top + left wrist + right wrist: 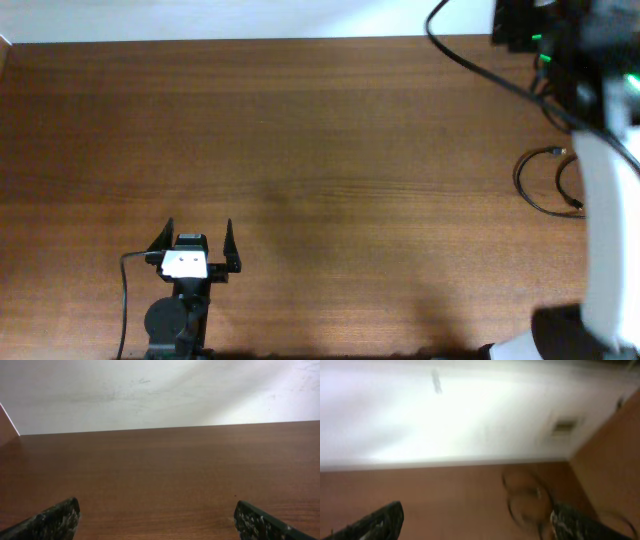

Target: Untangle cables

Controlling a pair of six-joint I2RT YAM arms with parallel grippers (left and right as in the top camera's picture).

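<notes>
The cables (pixel 543 182) are thin black cords looped on the brown table at the far right, with a small metallic plug end near the top of the loop. My right arm's white link hides part of them. The right wrist view shows them as blurred loops (pixel 524 497) on the table, just left of the right fingertip. My right gripper (pixel 475 515) is open and empty above the table, with the loops ahead of it. My left gripper (pixel 198 228) is open and empty near the front left edge, far from the cables; it also shows in the left wrist view (pixel 156 510).
A thick black arm cable (pixel 480 65) runs across the back right corner to dark equipment with green lights (pixel 540 35). A white wall (pixel 160 390) rises behind the table's far edge. A thin black wire (pixel 124 290) trails by the left arm's base.
</notes>
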